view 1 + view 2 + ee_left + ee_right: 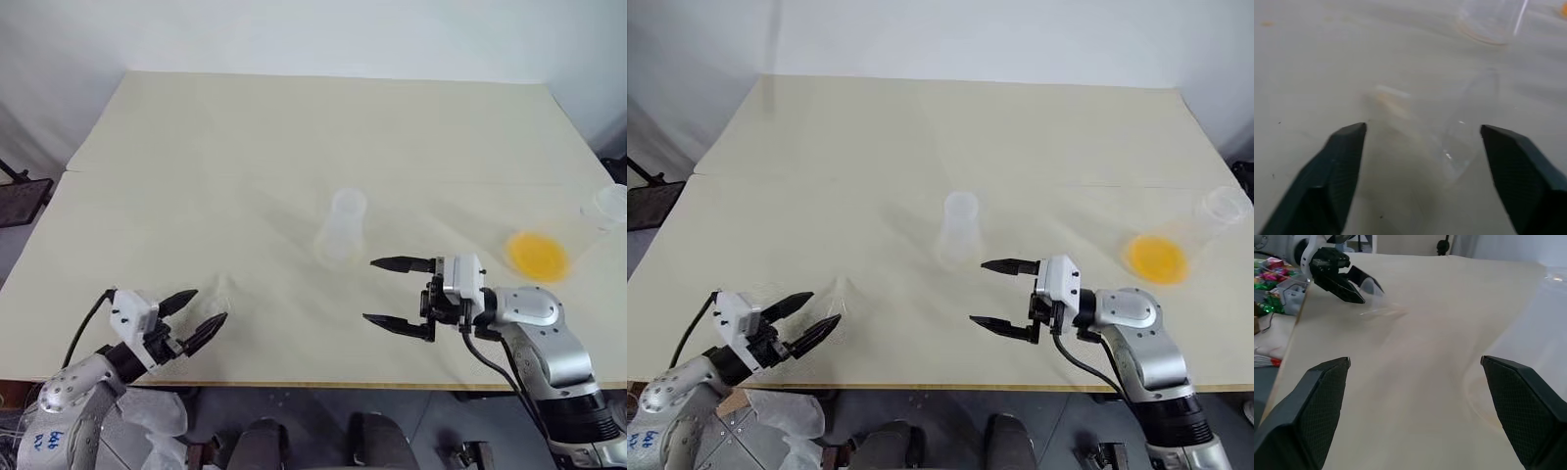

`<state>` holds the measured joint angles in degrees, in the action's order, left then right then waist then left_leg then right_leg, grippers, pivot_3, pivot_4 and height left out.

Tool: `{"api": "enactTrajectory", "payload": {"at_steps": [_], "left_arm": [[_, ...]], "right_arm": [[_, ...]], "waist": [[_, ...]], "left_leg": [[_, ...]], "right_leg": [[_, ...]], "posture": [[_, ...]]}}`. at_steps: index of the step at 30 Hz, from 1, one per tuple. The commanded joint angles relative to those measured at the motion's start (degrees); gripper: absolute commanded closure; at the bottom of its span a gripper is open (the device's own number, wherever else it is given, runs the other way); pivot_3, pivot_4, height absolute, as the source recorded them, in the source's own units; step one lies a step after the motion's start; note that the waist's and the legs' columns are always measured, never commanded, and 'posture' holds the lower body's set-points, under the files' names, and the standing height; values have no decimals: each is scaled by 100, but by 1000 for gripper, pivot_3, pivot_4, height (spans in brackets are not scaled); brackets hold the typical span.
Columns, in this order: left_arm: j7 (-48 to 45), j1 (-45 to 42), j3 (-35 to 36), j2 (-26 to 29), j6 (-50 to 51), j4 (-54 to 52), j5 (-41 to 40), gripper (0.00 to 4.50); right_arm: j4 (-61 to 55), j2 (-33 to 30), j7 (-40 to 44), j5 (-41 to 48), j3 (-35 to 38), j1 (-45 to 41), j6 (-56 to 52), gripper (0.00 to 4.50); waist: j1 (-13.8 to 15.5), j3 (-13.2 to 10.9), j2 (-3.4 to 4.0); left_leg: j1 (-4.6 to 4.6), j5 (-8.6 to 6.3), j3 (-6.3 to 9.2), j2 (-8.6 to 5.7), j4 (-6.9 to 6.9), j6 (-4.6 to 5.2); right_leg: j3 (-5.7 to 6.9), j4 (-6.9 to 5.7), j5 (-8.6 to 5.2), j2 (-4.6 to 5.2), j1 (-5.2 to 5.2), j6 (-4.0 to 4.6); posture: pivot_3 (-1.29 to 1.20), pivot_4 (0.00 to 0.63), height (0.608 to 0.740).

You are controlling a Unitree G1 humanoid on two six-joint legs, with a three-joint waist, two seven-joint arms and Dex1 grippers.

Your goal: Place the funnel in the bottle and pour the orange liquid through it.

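The left end effector sits low at the near left edge of the table, its two black fingers apart around the funnel, a nearly invisible clear cone lying on its side on the table. In the left wrist view the funnel lies between the two fingers, with no clear contact yet on either side; whether the stem or the mouth faces the end effector is hard to tell.

The step in hand looks like taking hold of the funnel. To do it well, the fingers should close slowly and evenly across the cone's wall, since thin clear plastic of this kind probably slides or squirts out under a hard pinch. A grip that leaves the stem free would let the funnel be turned stem-down later.

The bottle stands upright near the middle of the table, well apart from the funnel. The right end effector hovers just beside the bottle on its near right, fingers wide apart and holding nothing, well placed to steady it. The orange liquid pools in an upright clear flask at the far right.
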<state>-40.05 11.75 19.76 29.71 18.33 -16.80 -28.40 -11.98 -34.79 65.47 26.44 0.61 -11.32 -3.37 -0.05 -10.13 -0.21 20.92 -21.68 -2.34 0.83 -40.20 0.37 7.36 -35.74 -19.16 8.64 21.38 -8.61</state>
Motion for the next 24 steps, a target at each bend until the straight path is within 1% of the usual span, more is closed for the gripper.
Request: {"api": "enactTrajectory", "payload": {"at_steps": [1,8,9,12,16,18,20,24], "left_arm": [[-5,-28,154,117,1,47,-53,1875],[-223,-249,91,295,39,206,-129,4263],[-268,-316,107,352,86,168,-184,4480],[-365,-685,257,536,478,-10,-662,4480],[-563,-1600,212,938,1064,-115,-1271,4480],[-570,-2220,96,1082,1425,-57,-1549,4480],[-482,-3076,-26,1102,1996,166,-2030,4480],[-237,-4632,-562,1151,3101,720,-2243,4480]], "right_arm": [[-284,-79,-101,44,177,126,74,0],[-360,-66,-288,0,196,275,155,0],[-377,-72,-321,11,228,314,160,0],[-439,-92,-440,38,352,447,176,0],[-613,-48,-700,69,586,666,158,0],[-724,32,-919,79,743,762,186,0],[-874,148,-1220,135,956,872,202,0],[-1222,456,-1756,204,1293,1138,298,0]], "waist": [[1,0,0],[0,0,0],[0,0,0],[26,0,0],[39,0,0],[14,0,0],[20,0,-1],[9,0,0]], "left_leg": [[0,0,0,0,0,0],[0,0,-1,-1,0,0],[-1,0,-1,-1,0,0],[1,0,1,-3,0,0],[3,0,8,-2,-5,0],[2,0,6,-3,-4,0],[0,0,6,-4,-3,0],[2,0,10,-8,-6,0]], "right_leg": [[0,0,0,0,0,0],[-1,0,0,1,0,0],[-1,0,0,1,-1,0],[0,0,0,2,-1,0],[1,-3,0,2,-2,0],[0,-3,0,2,-1,0],[0,-6,0,2,-1,0],[1,-13,0,2,0,-1]], "posture": [[0,150,740],[0,150,740],[0,150,740],[0,150,740],[0,150,740],[0,150,740],[0,150,740],[0,150,740]]}}
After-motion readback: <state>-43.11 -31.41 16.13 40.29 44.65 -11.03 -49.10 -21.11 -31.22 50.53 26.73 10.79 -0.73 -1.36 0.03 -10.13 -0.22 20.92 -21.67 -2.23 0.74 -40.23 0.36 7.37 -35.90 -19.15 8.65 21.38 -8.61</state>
